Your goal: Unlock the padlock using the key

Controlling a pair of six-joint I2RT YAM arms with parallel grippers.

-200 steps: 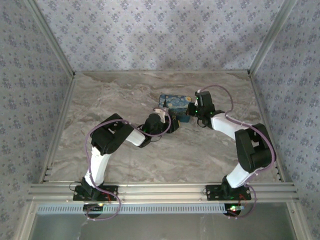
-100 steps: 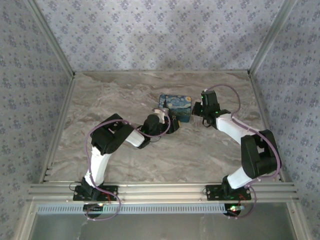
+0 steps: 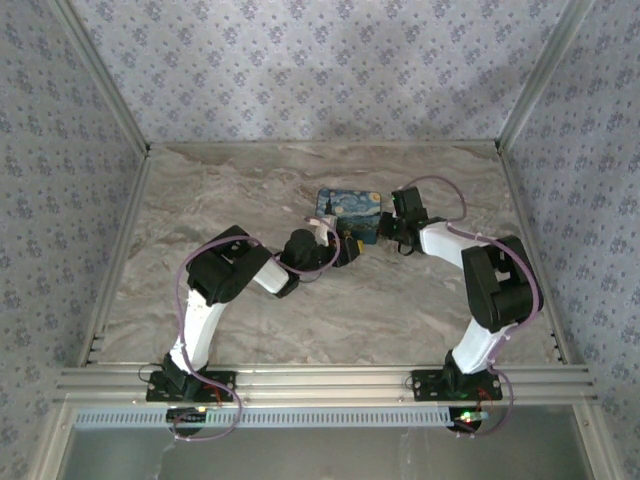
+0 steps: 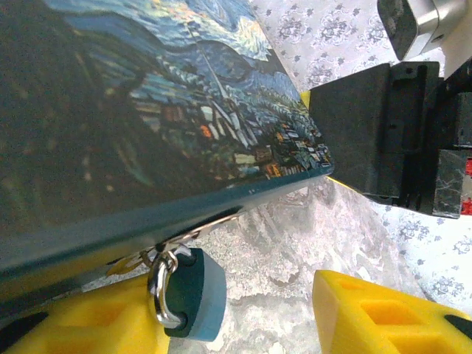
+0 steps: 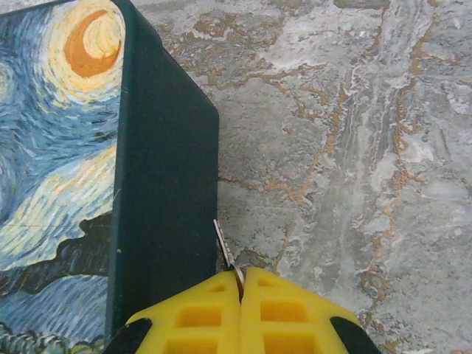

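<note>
Right end effector (image 5: 240,276) | clamped on key (image 5: 223,248) | beside tin (image 5: 158,184)

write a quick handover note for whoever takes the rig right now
Left hand: open, fingers either side of the padlock, which hangs from the hasp of the tin.
Right hand: shut on the key, whose tip is beside the tin's side wall.
Done: key picked up.
To do: bring the key to the padlock, insert, turn.
</note>
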